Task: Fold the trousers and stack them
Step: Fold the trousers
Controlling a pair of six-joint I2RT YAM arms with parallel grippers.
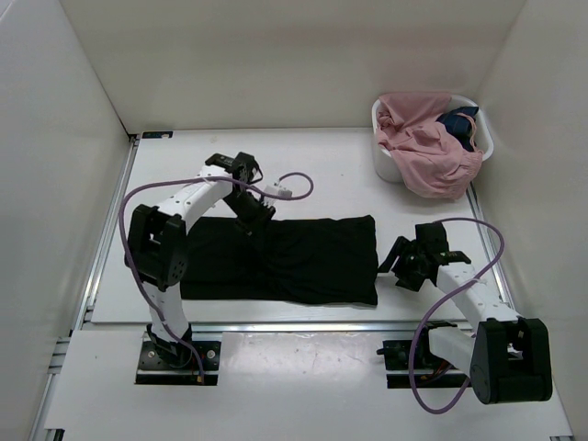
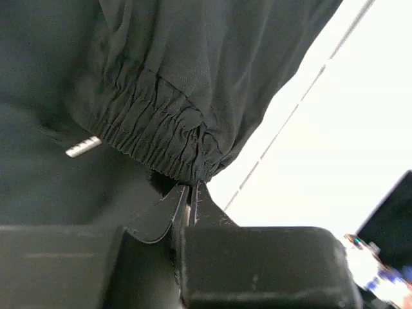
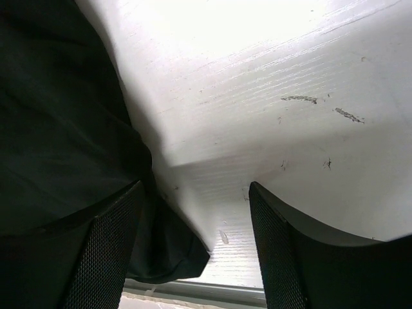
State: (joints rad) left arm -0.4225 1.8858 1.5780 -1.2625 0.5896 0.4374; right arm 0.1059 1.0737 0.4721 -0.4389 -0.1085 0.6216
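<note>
Left gripper (image 2: 191, 188) clamps the trousers (image 1: 303, 262), seemingly by the elastic edge (image 2: 161, 145) alone, so they could slip; right gripper (image 3: 194, 193) gapes empty beside them.

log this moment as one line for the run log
trousers: spread on table | left gripper: shut on gathered hem, over middle of trousers | right gripper: open, straddling right edge, not gripping

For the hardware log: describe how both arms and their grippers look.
Left arm and right arm: white links, black joint housings, each with a looping purple cable. Left gripper and right gripper: black, two fingers each; the right's pads show fine mesh texture.
</note>
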